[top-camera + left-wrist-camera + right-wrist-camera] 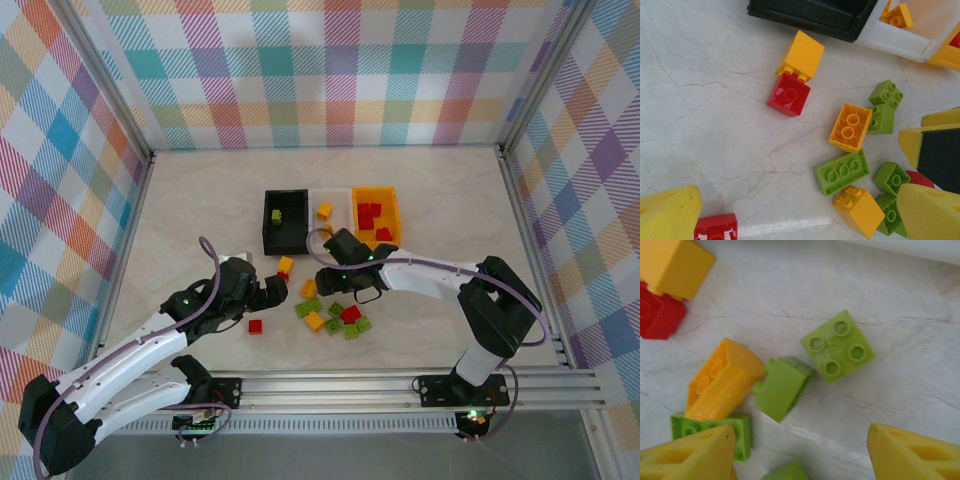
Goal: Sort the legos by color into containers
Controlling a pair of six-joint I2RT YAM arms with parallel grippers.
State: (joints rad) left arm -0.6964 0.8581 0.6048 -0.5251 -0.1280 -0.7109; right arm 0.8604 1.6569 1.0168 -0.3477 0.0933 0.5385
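Loose legos in lime green, yellow-orange and red lie in a pile in front of the containers. The black bin holds a green brick, the white bin two yellow-orange ones, the orange-yellow bin several red ones. My left gripper hovers open at the pile's left edge, a green brick and a yellow brick on the table between its fingers. My right gripper is open and empty above two green bricks and an orange one.
A yellow brick stuck to a red one lies in front of the black bin. A lone red brick sits near my left gripper. The right gripper's finger reaches into the left wrist view. Plaid walls close in the table.
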